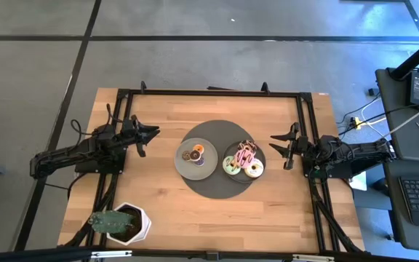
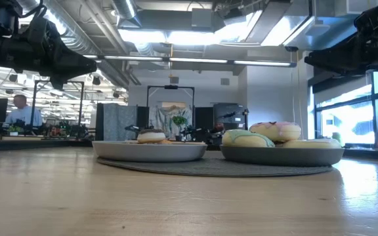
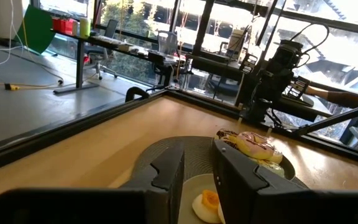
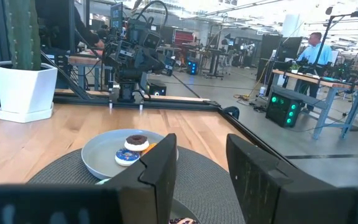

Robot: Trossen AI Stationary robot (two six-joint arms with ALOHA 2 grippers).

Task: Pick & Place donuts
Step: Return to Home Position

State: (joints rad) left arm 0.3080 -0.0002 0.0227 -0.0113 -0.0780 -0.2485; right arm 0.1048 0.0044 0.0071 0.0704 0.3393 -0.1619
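Two grey plates sit side by side on a dark round mat. The left plate holds the mini donuts, seen again in the right wrist view as mini donuts. The right plate carries the larger iced donuts, piled together; green and pink ones show in the low view. My left gripper hovers open left of the plates, above the table. My right gripper hovers open just right of the right plate. Neither holds anything.
A cactus in a white pot stands at the table's near left corner. A black frame rail runs around the table edges. A man stands at a desk in the room behind. Bare wood lies in front of the mat.
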